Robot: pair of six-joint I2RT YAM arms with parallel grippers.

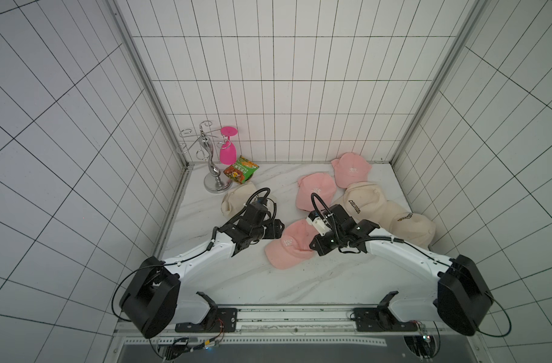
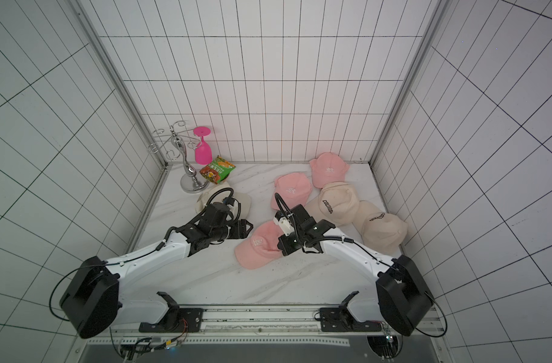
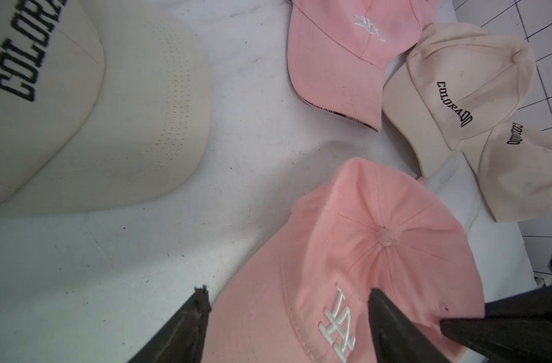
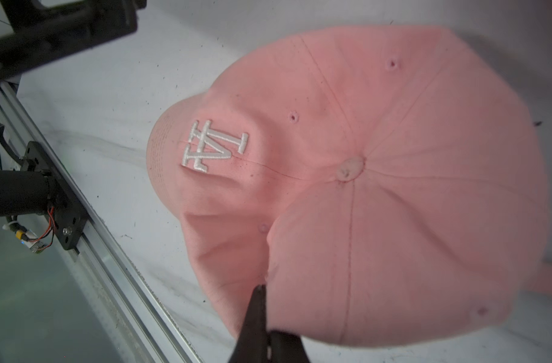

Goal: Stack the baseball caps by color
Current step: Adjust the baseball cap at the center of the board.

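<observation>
We fear the lowest pink cap (image 1: 285,251) slips: our right claw (image 4: 262,294) nips one tiny fold, our left claw (image 3: 287,294) gapes

On the marble table (image 1: 237,283), the nearest pink cap (image 1: 284,253) is flanked by the left gripper (image 1: 278,228) and overlapped by the right gripper (image 1: 314,246); contact is probably made, fingertips obscured.

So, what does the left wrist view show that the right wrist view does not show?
Only left wrist: three cream caps and a second pink cap. Only right wrist: the metal rail, with red wires beside it. Both: the near pink cap with its white logo, the marble table, and the right pincer, shut on a fold of that cap.
</observation>
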